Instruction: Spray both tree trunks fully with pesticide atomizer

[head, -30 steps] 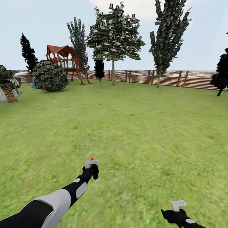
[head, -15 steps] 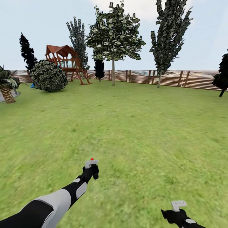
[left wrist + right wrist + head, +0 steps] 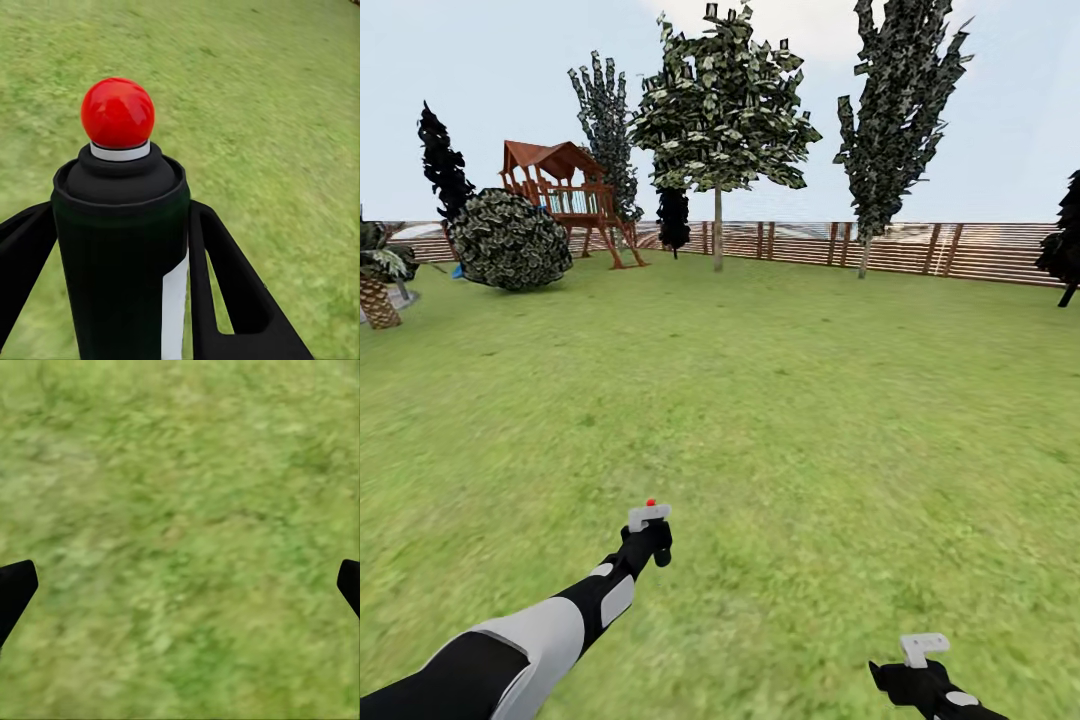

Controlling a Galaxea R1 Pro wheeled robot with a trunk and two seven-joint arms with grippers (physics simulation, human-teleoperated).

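My left gripper (image 3: 647, 540) is shut on the pesticide atomizer (image 3: 648, 517), a dark bottle with a black top, a white collar and a red ball on top, held upright above the lawn. In the left wrist view the atomizer (image 3: 120, 225) stands between the black fingers (image 3: 232, 292). My right gripper (image 3: 924, 652) hangs low at the right, and its fingertips (image 3: 15, 589) are spread wide over bare grass. A broad-canopied tree (image 3: 720, 100) with a thin-looking trunk (image 3: 717, 235) stands far ahead by the fence. A taller leafy tree (image 3: 900, 100) stands to its right. No white specks show.
A brown slat fence (image 3: 920, 248) closes the far side of the lawn. At the far left are a wooden play tower (image 3: 565, 195), a round bush (image 3: 512, 240) and a short palm (image 3: 375, 285). Dark narrow trees (image 3: 1068, 235) flank the yard. Open grass (image 3: 760, 400) lies ahead.
The whole view has crept forward: the palm slid toward the left edge and the dark tree toward the right edge. Both arms hold the same pose.
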